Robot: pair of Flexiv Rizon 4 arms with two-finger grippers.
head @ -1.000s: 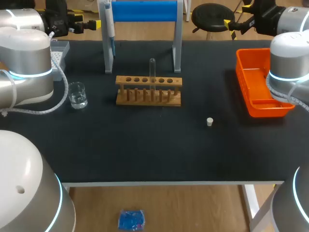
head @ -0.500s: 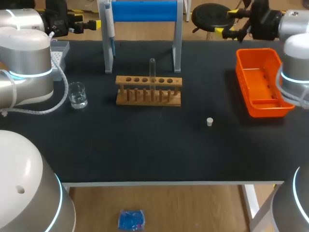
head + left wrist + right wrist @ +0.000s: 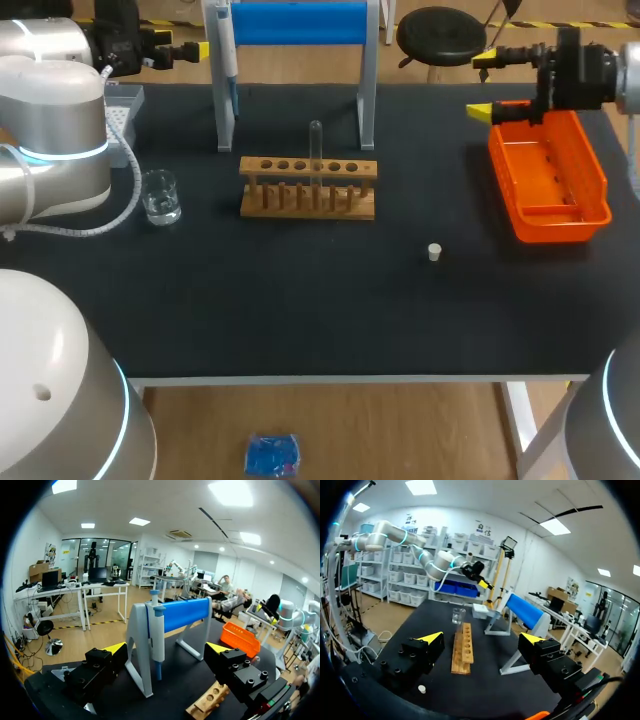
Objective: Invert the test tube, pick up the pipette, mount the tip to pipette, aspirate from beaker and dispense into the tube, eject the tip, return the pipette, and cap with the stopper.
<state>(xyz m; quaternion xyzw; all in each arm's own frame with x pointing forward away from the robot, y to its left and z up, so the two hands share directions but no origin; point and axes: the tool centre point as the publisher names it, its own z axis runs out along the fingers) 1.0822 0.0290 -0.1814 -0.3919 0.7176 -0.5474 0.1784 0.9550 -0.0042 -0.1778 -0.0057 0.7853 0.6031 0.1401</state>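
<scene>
A thin clear glass tube point(image 3: 316, 140) stands upright in a wooden rack point(image 3: 308, 188) with round holes. The left gripper point(image 3: 166, 648) and right gripper point(image 3: 482, 88) are spread wide, holding nothing.

A clear test tube point(image 3: 316, 140) stands upright in a middle hole of the wooden rack point(image 3: 309, 187) at the centre of the black table. Behind it, the white-and-blue pipette point(image 3: 227, 55) hangs upright from the left end of the blue-topped stand point(image 3: 298, 22). A small glass beaker point(image 3: 160, 196) holding clear liquid sits left of the rack, with the tip box point(image 3: 122, 110) further back at the table's left edge. The white stopper point(image 3: 435, 252) lies alone on the table, right of the rack and nearer the front.
</scene>
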